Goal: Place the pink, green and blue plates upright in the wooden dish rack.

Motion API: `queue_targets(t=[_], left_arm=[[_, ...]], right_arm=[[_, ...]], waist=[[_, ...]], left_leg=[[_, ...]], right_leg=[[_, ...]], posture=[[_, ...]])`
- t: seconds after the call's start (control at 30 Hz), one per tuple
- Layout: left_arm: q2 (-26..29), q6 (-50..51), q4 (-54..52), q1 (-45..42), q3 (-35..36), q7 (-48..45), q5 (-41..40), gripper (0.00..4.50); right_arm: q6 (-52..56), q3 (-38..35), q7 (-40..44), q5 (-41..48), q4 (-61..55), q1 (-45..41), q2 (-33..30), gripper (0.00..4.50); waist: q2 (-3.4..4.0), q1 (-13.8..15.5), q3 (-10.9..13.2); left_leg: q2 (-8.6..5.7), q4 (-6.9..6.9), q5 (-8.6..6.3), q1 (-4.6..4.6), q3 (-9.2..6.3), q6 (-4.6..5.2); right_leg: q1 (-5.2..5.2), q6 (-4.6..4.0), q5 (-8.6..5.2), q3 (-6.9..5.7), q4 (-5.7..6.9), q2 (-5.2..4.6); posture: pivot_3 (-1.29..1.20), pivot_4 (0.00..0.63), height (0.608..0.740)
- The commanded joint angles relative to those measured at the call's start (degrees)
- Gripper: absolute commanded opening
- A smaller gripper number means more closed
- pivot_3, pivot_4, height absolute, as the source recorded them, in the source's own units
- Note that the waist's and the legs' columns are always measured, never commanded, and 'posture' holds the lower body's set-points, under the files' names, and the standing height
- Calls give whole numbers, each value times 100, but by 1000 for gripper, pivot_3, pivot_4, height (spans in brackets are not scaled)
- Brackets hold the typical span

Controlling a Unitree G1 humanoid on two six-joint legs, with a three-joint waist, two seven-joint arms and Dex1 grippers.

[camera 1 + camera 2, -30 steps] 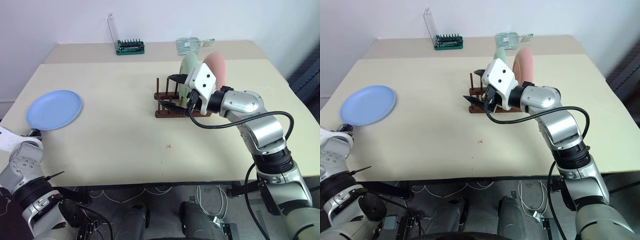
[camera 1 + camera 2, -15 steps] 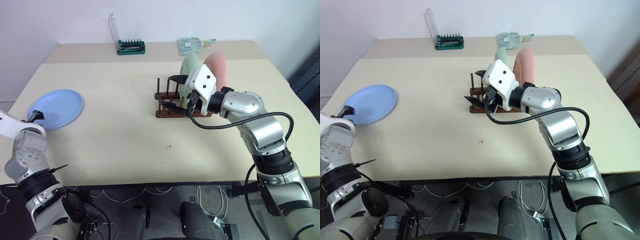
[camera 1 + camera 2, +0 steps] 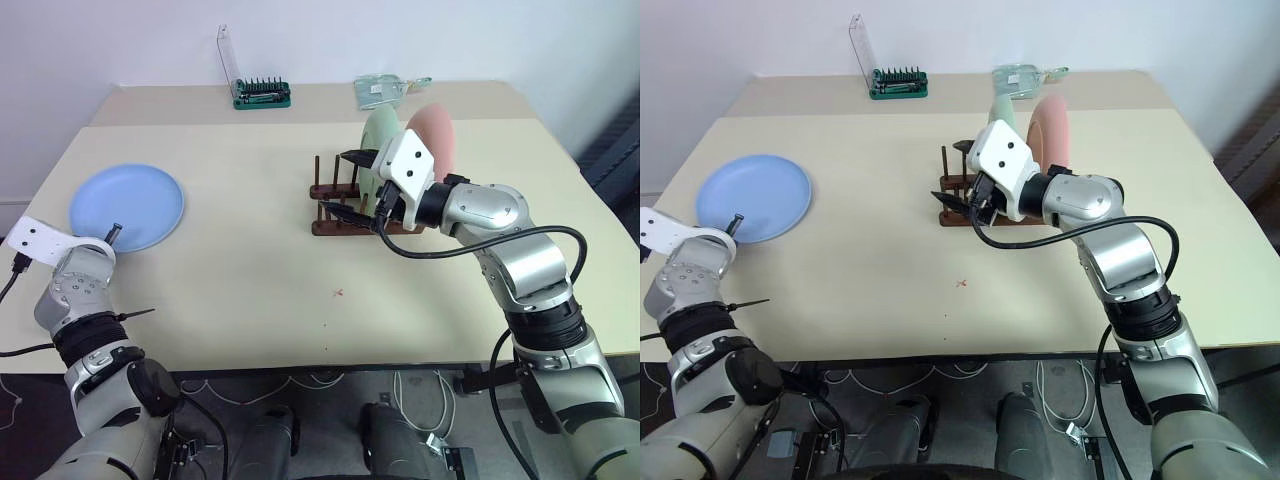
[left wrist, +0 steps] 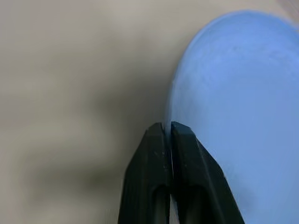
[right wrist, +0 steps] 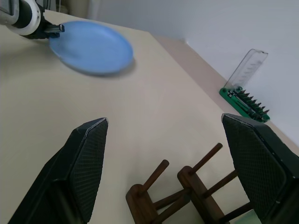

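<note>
- Left hand (image 4: pixel 167 135) was clamped on the near rim of the blue plate (image 3: pixel 127 206), far left of the wooden dish rack (image 3: pixel 340 208), by the table (image 3: pixel 250 290) edge.
- Green plate (image 3: pixel 378 133) and pink plate (image 3: pixel 437 135) stood upright in the rack.
- Right hand (image 3: pixel 345 183) spread wide over the rack's free pegs, holding nothing.
- Bare table lay between.

On the beige table (image 3: pixel 250 260) we see a green tool holder (image 3: pixel 261 95) at about eleven o'clock, its clear lid (image 3: pixel 226 58) standing upright. At about one o'clock lies a clear packet (image 3: pixel 380 90) (contents too small to tell).
</note>
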Motion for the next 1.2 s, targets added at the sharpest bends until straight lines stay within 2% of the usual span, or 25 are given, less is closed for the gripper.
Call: queue_targets(t=[0.03,0.2,0.27,0.5,0.63,0.8,0.97,1.13,1.2], left_arm=[[141,0,-53,-60,-151,-120,18,31],[-131,-271,-708,-288,-553,-675,-162,31],[-331,-300,-1175,-466,-808,-745,-216,0],[-721,-128,-1868,-1156,-1714,-695,3,0],[-1225,438,-2302,-1846,-2373,-394,-74,0],[-1716,1065,-2809,-2064,-2420,154,-259,0],[-1704,1629,-3129,-2351,-2568,276,-332,0],[-1747,1804,-3246,-2352,-2479,290,-335,0],[-1725,1849,-3287,-2370,-2493,257,-315,0]], right_arm=[[-52,-181,-40,2,-268,-20,17,3974],[-157,-156,-76,-118,-151,-208,39,3974],[-344,-40,-18,-286,-80,-351,17,4493],[-1637,594,-120,-1459,412,-805,108,4493],[-2715,1086,-402,-2501,1107,-1172,172,4493],[-3451,1227,-763,-3201,1819,-1445,266,4493],[-4021,1356,-1483,-4114,2540,-1736,325,4493],[-4122,1351,-1811,-4583,3104,-1932,400,4493],[-4130,1339,-1890,-4699,3267,-1985,424,3956]], waist=[[0,0,0],[-1,11,1],[-14,20,8],[-23,-38,11],[-26,-24,13],[-26,-27,13],[-25,-35,14],[-26,-20,14],[-25,-15,14]], left_leg=[[0,0,0,0,0,0],[0,0,0,0,0,0],[-1,4,0,-6,-2,0],[-1,4,17,-7,4,-29],[0,3,18,-4,14,-30],[-1,3,19,-9,15,-33],[2,0,23,-6,29,-38],[1,-1,23,-6,36,-38],[1,0,23,-6,37,-39]], right_leg=[[0,0,0,0,0,0],[0,0,0,0,0,0],[0,2,1,-1,-2,-1],[-1,5,5,-2,-8,-1],[-2,6,5,4,-8,0],[-2,11,9,7,-19,-1],[-13,11,9,22,-10,5],[-13,11,9,31,-13,5],[-13,11,9,32,-14,6]], posture=[[0,150,740],[0,150,740],[0,150,740],[0,150,740],[0,150,740],[0,150,740],[0,150,740],[0,150,740],[0,150,740]])
